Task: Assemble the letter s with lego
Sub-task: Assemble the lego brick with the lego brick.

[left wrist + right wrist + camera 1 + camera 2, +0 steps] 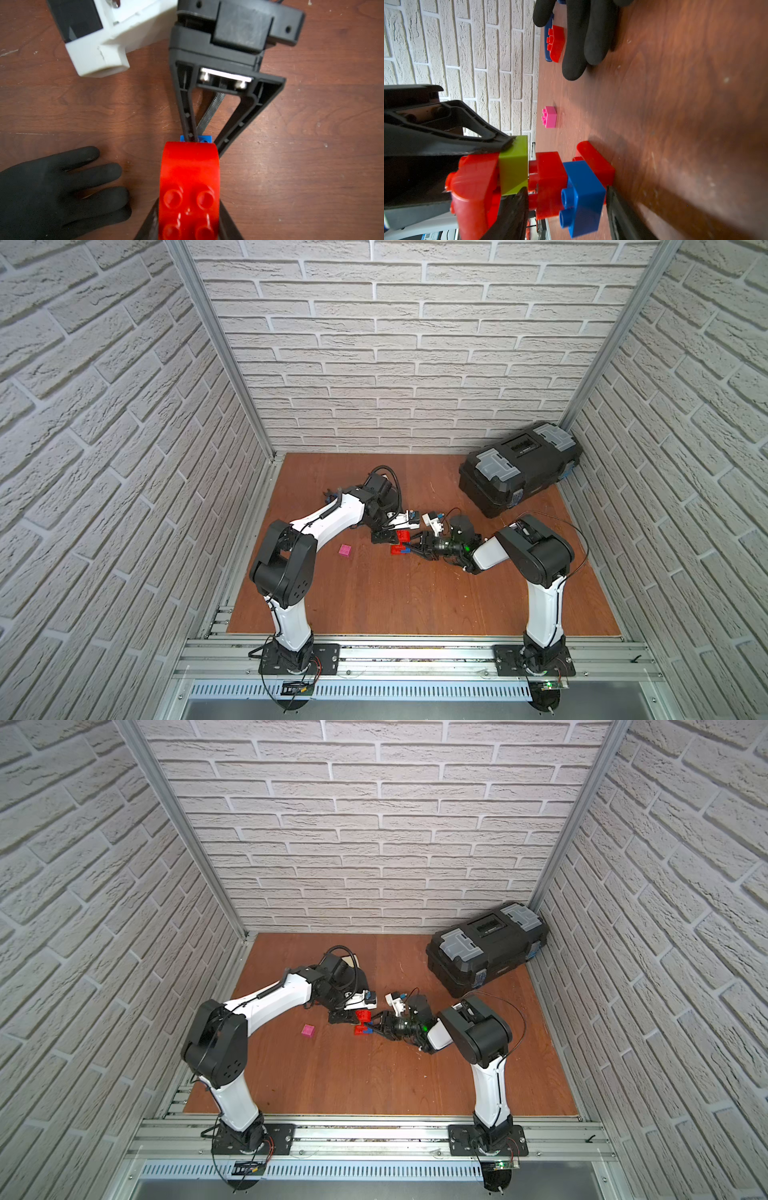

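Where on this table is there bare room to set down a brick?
Free: the wide near strip of table between the arm bases; the far band between the left arm and the toolbox. Crowded: the centre, where left gripper and right gripper hold the bricks, with the pink brick and glove close by.

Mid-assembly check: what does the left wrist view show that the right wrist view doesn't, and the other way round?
Only the left wrist view: the right end effector from above with the front of its body, and the white camera housing beside it. Only the right wrist view: the lime green brick beneath the red curved brick, the lone pink brick, another red brick by the black glove, and the brick wall. Both: the black glove, the blue brick, the red curved brick in the left end effector, and the wooden table.
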